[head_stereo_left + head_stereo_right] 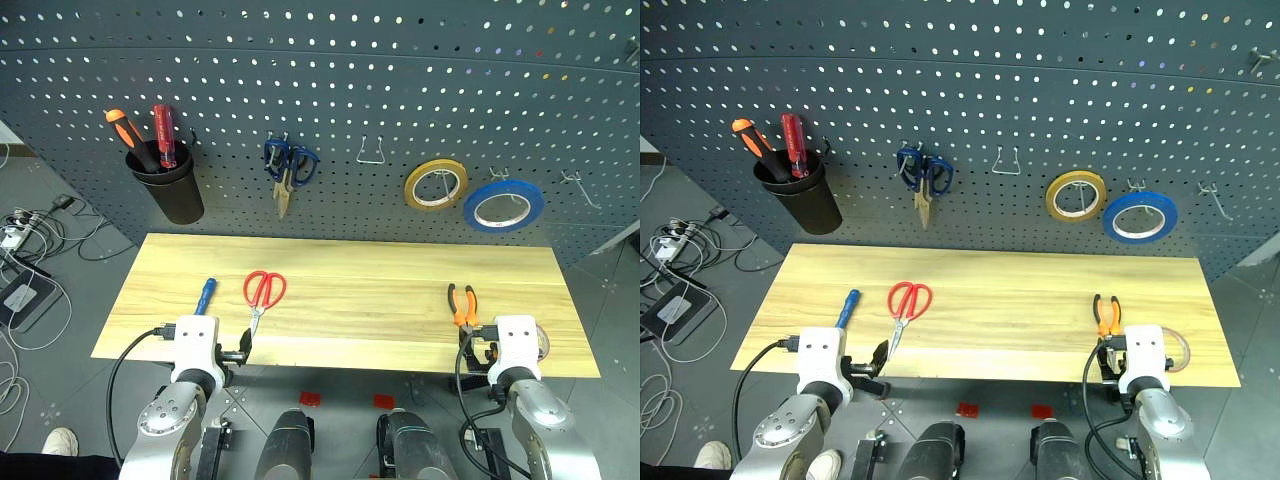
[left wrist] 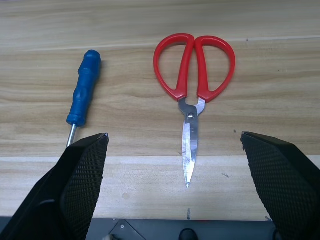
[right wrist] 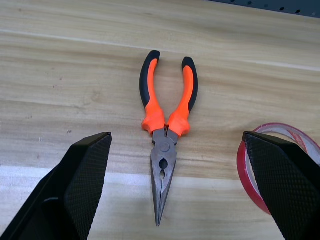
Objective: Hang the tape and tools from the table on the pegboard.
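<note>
Red-handled scissors (image 2: pixel 192 75) lie on the light wood table (image 1: pixel 380 280) at front left, blades toward me. A small blue-handled screwdriver (image 2: pixel 85 87) lies just to their left. My left gripper (image 2: pixel 173 136) hovers open over the table's front edge, its fingers either side of the scissor tip without touching. Orange-and-black pliers (image 3: pixel 167 110) lie at front right, nose toward me. The red tape (image 3: pixel 243 172) lies flat just right of them. My right gripper (image 3: pixel 177 134) is open above the pliers' nose. The dark grey pegboard (image 1: pixel 350 90) stands behind the table.
On the pegboard hang a black cup (image 1: pixel 170 190) holding orange and red screwdrivers, blue scissors (image 1: pixel 288 165), a yellow tape roll (image 1: pixel 436 184) and a blue tape roll (image 1: pixel 503 205). Bare hooks (image 1: pixel 370 152) sit between them and at far right (image 1: pixel 580 188). Cables (image 1: pixel 25 240) lie on the floor at left.
</note>
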